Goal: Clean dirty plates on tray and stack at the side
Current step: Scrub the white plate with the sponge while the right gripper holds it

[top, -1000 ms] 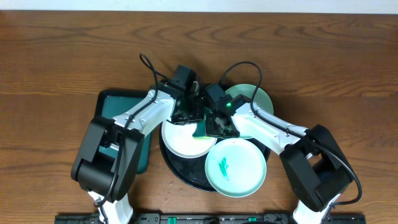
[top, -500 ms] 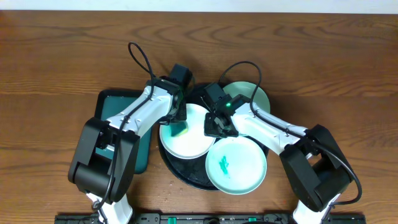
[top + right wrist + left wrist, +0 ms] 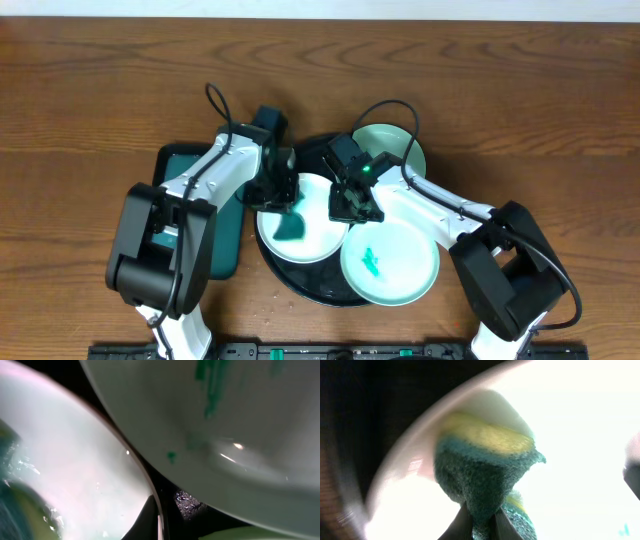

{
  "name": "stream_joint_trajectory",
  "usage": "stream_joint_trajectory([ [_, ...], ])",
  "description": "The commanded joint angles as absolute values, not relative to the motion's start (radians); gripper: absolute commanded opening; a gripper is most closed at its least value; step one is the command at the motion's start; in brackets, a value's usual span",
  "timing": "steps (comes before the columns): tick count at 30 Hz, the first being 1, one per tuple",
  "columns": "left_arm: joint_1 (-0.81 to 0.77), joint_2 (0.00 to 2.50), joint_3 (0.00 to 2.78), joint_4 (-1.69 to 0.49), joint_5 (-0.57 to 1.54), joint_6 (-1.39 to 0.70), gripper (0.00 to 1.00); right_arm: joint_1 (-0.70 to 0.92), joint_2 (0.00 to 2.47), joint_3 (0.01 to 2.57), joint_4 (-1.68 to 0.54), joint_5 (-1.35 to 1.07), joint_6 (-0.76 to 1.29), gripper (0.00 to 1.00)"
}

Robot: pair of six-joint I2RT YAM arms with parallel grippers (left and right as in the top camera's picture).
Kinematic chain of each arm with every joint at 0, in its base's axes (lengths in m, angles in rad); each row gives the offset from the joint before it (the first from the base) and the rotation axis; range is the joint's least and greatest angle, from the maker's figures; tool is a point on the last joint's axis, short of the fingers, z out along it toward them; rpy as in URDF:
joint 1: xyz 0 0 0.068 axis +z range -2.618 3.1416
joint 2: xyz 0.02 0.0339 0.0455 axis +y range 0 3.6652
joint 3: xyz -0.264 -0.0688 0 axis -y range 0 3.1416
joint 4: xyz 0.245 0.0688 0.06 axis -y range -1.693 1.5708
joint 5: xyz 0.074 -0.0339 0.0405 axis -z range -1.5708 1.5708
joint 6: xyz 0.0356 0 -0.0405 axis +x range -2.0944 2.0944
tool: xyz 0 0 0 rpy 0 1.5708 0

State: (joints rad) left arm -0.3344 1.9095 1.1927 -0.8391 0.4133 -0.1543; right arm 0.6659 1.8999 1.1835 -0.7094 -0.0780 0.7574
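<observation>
A white plate lies on the left of the black tray. My left gripper is shut on a green and yellow sponge and presses it on the white plate near its left rim. My right gripper is shut on the white plate's right rim. A mint plate with a green smear lies on the tray's right and overlaps the tray rim; it also shows in the right wrist view. A second mint plate lies at the tray's far right edge.
A rectangular dark-teal tray lies left of the black tray, under my left arm. Wooden table surrounds everything. Both arms' cables arch over the back of the tray.
My left gripper has moved left with the sponge across the white plate, from its right side to its left rim. My right gripper has stayed on the plate's rim. The smeared mint plate shifted slightly right.
</observation>
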Motion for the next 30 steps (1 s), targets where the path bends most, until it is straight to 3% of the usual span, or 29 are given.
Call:
stream_joint_trajectory([
  [1,-0.398,1.971,1.137,-0.849,0.769,-0.048,0.08,0.662,1.925,1.162,-0.719,-0.027,0.769,0.01],
  [13,-0.414,1.971,1.137,-0.619,0.81,-0.213,0.07,0.662,1.925,1.162,-0.725,-0.028,0.769,0.01],
  [22,-0.352,1.944,1.15,-0.635,0.509,-0.249,0.07,0.662,1.925,1.162,-0.733,-0.034,0.769,0.01],
  [30,-0.34,1.776,1.158,-0.75,0.336,-0.249,0.07,0.662,1.925,1.162,-0.731,-0.034,0.769,0.01],
])
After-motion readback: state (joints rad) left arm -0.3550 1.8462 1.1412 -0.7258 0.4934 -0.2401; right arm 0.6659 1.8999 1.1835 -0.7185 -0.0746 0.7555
